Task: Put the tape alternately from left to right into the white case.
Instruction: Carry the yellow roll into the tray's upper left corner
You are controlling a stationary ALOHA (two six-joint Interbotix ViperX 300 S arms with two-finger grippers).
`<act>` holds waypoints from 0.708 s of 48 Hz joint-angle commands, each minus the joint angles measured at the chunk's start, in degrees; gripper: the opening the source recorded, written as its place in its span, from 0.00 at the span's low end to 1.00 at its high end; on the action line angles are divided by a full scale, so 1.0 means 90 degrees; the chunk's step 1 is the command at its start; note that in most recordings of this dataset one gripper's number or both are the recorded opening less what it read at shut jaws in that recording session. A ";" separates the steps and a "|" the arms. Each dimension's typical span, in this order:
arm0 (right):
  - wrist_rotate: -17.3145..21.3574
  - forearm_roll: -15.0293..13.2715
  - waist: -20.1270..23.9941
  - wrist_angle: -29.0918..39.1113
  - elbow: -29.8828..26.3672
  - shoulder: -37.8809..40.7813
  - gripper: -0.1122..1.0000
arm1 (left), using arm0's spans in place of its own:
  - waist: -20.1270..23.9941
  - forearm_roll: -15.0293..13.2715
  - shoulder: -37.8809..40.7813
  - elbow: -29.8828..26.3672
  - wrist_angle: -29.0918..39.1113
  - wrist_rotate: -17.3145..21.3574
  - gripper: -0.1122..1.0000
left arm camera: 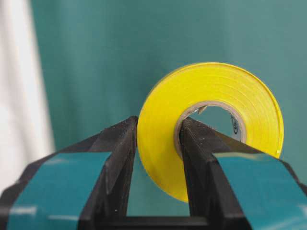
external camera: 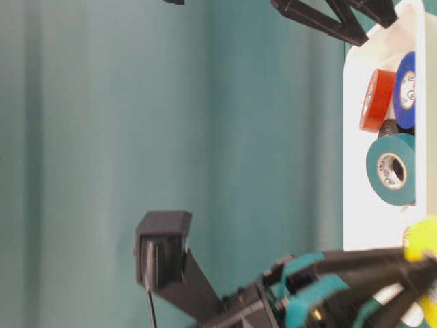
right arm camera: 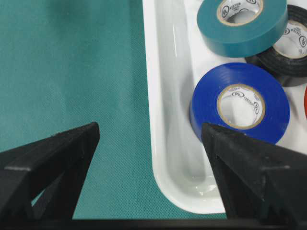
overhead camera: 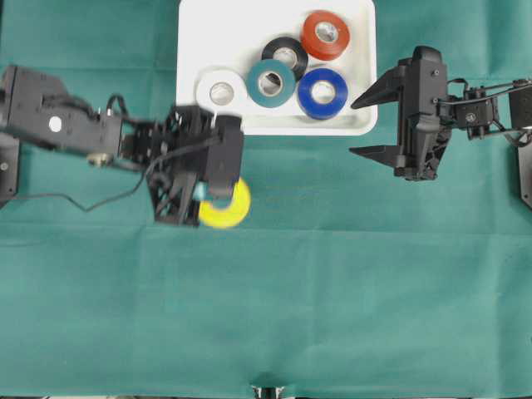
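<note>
My left gripper [overhead camera: 208,195] is shut on the yellow tape [overhead camera: 229,208], one finger through its core and one outside its wall [left arm camera: 211,91]. It holds the roll roughly flat over the green cloth, just in front of the white case [overhead camera: 208,33]. In the case lie the white [overhead camera: 221,91], teal [overhead camera: 271,82], black [overhead camera: 285,56], blue [overhead camera: 322,92] and orange-red [overhead camera: 325,35] rolls. My right gripper [overhead camera: 352,129] stands open and empty at the case's front right corner [right arm camera: 158,143], with the blue roll [right arm camera: 240,103] just beyond one fingertip.
Green cloth [overhead camera: 332,291] covers the whole table in front of the case. The left arm's cable [overhead camera: 83,199] trails over the cloth at the left. In the table-level view the case's rim [external camera: 358,219] stands close beyond the held yellow roll [external camera: 423,239].
</note>
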 commanded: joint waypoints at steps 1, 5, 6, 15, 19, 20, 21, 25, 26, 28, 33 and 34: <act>0.0010 -0.0010 0.0020 -0.0059 -0.0029 -0.0107 0.82 | 0.0342 0.0020 -0.0186 -0.0215 -0.0020 0.0195 0.32; 0.0010 -0.0010 0.0010 -0.0059 -0.0029 -0.0107 0.82 | 0.0615 0.0020 -0.0186 -0.0254 -0.0020 0.0400 0.32; 0.0010 -0.0010 0.0010 -0.0059 -0.0029 -0.0107 0.82 | 0.0684 0.0020 -0.0186 -0.0264 -0.0020 0.0449 0.32; 0.0010 -0.0010 0.0020 -0.0068 -0.0029 -0.0107 0.82 | 0.1289 0.0010 -0.0186 -0.0332 -0.0029 0.0732 0.32; 0.0010 -0.0010 0.0010 -0.0068 -0.0039 -0.0107 0.82 | 0.1592 0.0020 -0.0166 -0.0332 -0.0049 0.0859 0.32; 0.0010 0.0000 0.0020 -0.0068 -0.0029 -0.0107 0.82 | 0.1660 0.0020 -0.0166 -0.0332 -0.0059 0.0889 0.32; 0.0010 -0.0010 0.0010 -0.0068 -0.0039 -0.0107 0.82 | 0.1729 0.0010 -0.0166 -0.0332 -0.0059 0.0928 0.32; 0.0010 -0.0010 0.0020 -0.0068 -0.0029 -0.0107 0.82 | 0.1963 0.0020 -0.0146 -0.0332 -0.0078 0.1055 0.32; 0.0010 -0.0010 0.0020 -0.0068 -0.0039 -0.0107 0.82 | 0.2012 0.0010 -0.0137 -0.0332 -0.0088 0.1084 0.32; 0.0010 -0.0010 0.0010 -0.0068 -0.0029 -0.0107 0.82 | 0.2129 0.0020 -0.0127 -0.0342 -0.0127 0.1133 0.32; 0.0010 -0.0010 0.0020 -0.0078 -0.0029 -0.0107 0.82 | 0.2402 0.0020 -0.0088 -0.0322 -0.0283 0.1289 0.32; 0.0010 -0.0010 0.0020 -0.0078 -0.0029 -0.0107 0.82 | 0.2451 0.0020 -0.0078 -0.0322 -0.0322 0.1328 0.32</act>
